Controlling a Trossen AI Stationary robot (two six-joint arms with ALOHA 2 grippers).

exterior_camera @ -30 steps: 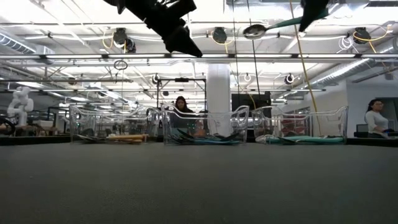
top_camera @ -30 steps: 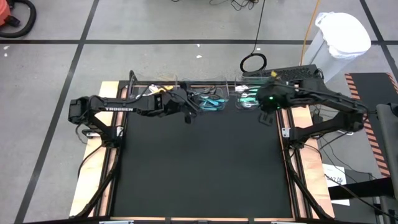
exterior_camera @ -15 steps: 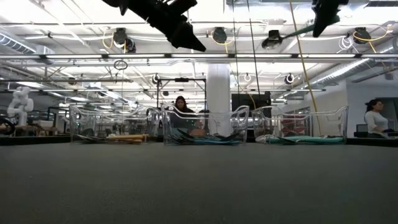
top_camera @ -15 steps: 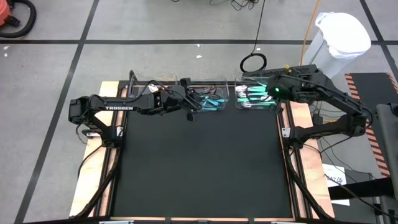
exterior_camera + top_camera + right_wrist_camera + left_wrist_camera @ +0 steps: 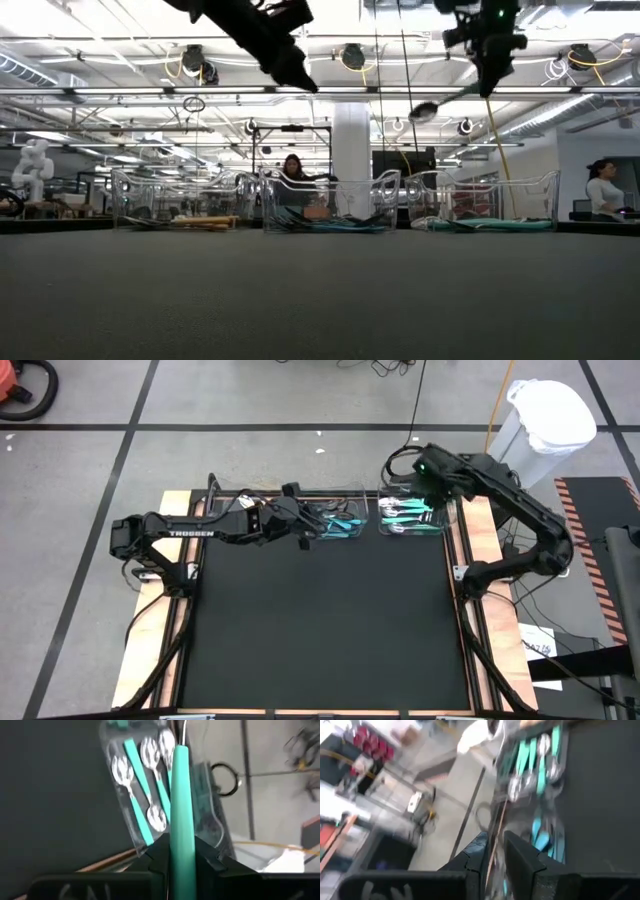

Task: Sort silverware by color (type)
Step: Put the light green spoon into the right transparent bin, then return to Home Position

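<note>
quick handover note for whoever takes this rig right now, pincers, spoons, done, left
Right pincer: shut on a teal-handled spoon, held high above the right clear plastic bin.
Left pincer: over the middle clear bin; nothing seen in it.
Done: teal-handled spoons lie in the right bin, orange-handled ones in the left bin.
Left: release the held spoon, then sort the middle bin's mixed pieces.

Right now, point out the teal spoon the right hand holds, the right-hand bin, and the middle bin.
Teal spoon (image 5: 182, 805): right wrist view, on its handle, clamped between the fingers.
Right-hand bin (image 5: 545, 190): low view, on its clear front wall.
Middle bin (image 5: 385, 190): low view, on its clear wall near the right corner.
</note>
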